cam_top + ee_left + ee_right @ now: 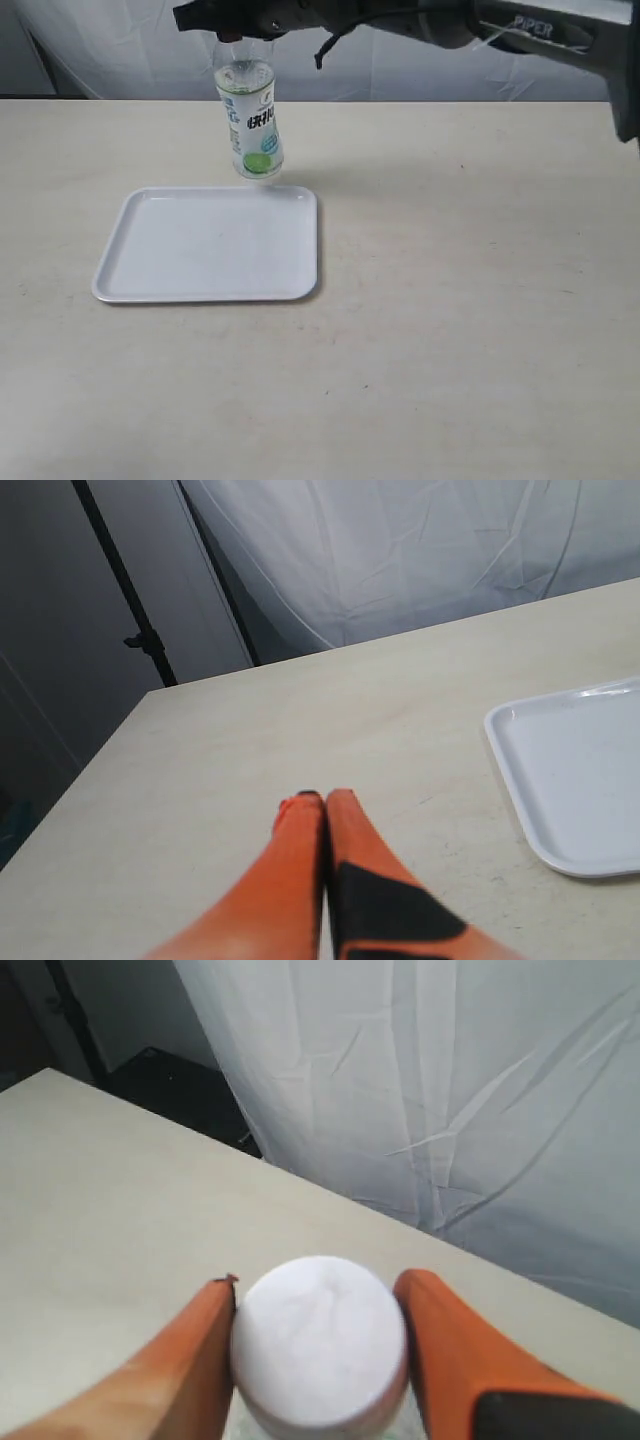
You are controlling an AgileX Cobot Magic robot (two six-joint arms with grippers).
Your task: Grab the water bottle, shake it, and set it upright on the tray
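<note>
The right gripper (320,1285) is squeezing the water bottle (250,120) by its top, with one orange finger (190,1360) on each side of the white cap (320,1345). In the exterior view the right arm (520,30) comes in at 1 o'clock and reaches over to 11 o'clock. The bottle hangs down from it and leans a little, and the green lime picture is near the bottom. The bottle's bottom is at the far edge of the tray (200,250), at about 1 o'clock from the tray's middle. It does not touch the rim. The white tray lies flat on the pale table (460,300), at about 9 o'clock from the table's middle. The left gripper (322,802) is pinched tight with nothing in it, over the table, and a corner of the tray is near it.
</note>
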